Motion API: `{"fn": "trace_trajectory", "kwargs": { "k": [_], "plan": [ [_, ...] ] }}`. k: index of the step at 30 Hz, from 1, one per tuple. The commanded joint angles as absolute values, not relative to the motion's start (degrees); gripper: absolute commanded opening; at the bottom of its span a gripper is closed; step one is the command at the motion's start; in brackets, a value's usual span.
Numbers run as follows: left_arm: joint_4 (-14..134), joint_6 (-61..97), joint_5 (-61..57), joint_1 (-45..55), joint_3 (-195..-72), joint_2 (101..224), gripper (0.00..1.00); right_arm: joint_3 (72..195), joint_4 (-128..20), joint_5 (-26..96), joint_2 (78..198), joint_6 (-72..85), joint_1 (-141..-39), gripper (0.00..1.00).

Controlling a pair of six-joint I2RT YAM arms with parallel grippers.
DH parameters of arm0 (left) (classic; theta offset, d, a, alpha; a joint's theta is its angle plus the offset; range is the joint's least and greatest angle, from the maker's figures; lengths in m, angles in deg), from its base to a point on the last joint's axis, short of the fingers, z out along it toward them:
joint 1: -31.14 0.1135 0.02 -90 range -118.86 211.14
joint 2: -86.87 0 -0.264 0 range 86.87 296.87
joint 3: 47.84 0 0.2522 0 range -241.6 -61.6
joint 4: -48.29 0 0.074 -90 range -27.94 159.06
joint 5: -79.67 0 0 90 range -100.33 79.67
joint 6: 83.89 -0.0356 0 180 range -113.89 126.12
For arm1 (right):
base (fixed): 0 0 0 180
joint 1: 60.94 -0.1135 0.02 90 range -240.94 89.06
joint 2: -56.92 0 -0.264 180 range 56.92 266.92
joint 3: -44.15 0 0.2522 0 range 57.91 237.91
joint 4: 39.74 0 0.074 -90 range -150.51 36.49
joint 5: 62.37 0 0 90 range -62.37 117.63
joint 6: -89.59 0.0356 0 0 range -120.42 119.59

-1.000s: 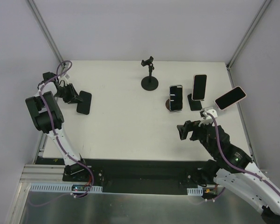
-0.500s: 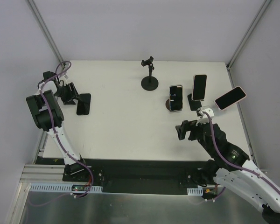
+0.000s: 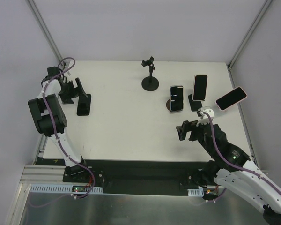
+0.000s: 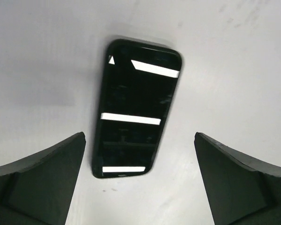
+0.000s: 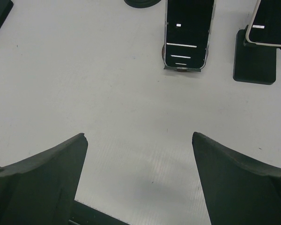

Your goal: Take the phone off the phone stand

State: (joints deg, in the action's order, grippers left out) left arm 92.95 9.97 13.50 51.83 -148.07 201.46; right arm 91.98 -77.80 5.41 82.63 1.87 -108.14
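Note:
A black phone (image 4: pixel 136 108) lies flat, screen up, on the white table, at the far left in the top view (image 3: pixel 83 104). My left gripper (image 4: pixel 139 137) hovers by the phone's far end, open, with nothing between its fingers; from above it sits just behind the phone (image 3: pixel 77 90). An empty black phone stand (image 3: pixel 150 75) stands at the back centre. Three more phones rest on stands at the right: one (image 3: pixel 177 98), a taller one (image 3: pixel 200 87) and a pink-cased one (image 3: pixel 231 98). My right gripper (image 3: pixel 187 130) hangs open and empty in front of them (image 5: pixel 139 136).
The right wrist view shows the nearest phone on its stand (image 5: pixel 187 33), and a second phone (image 5: pixel 270 22) above its square black base (image 5: pixel 255 63). The table's left edge and the enclosure wall lie close behind the left arm (image 3: pixel 47 117).
My left gripper has opened and let go of the black phone, which now lies on the table. The gripper rose slightly. The right arm barely shifted.

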Motion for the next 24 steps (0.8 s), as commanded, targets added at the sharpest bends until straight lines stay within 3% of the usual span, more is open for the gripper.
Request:
{"fn": "trace_trajectory", "kwargs": {
  "k": [1,9,18,24],
  "plan": [
    [93.52,14.02,6.38,44.44,-145.63,188.68,0.99,95.17,-78.2,1.72,83.11,1.08,-108.05,0.96],
    [93.08,18.5,-0.83,31.51,-136.23,170.84,0.99,103.77,-80.84,-2.34,91.88,-1.54,-107.53,0.96],
    [91.06,21.76,-4.79,12.09,-117.0,148.87,0.99,115.56,-82.42,4.16,109.99,-2.79,-100.42,0.96],
    [85.7,24.84,-5.85,9.61,-103.12,132.87,0.99,120.31,-80.23,10.66,120.71,-1.38,-93.82,0.96]
  ]
}}
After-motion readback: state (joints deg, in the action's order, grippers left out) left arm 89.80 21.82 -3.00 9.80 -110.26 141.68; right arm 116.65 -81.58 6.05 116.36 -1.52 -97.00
